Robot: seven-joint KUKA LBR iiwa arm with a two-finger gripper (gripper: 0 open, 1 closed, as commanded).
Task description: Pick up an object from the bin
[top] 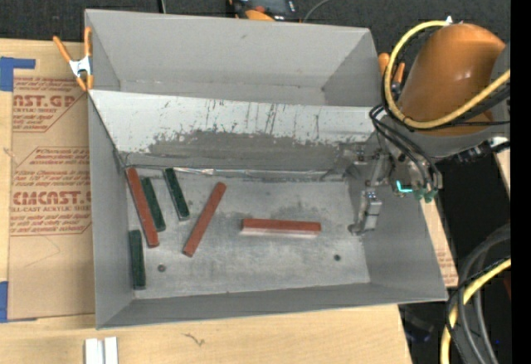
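Note:
My gripper hangs low at the right side of the bin, close to the right wall. The nearest loose thing is a red-brown flat stick lying crosswise on the bin floor, its right end a short way left of the gripper and apart from it. Further left, a second red-brown stick lies on a slant. I see nothing held in the gripper.
At the bin's left lie a long red stick and three dark green sticks. The arm with its orange cover and cables comes in over the right rim. Sloped walls surround the floor.

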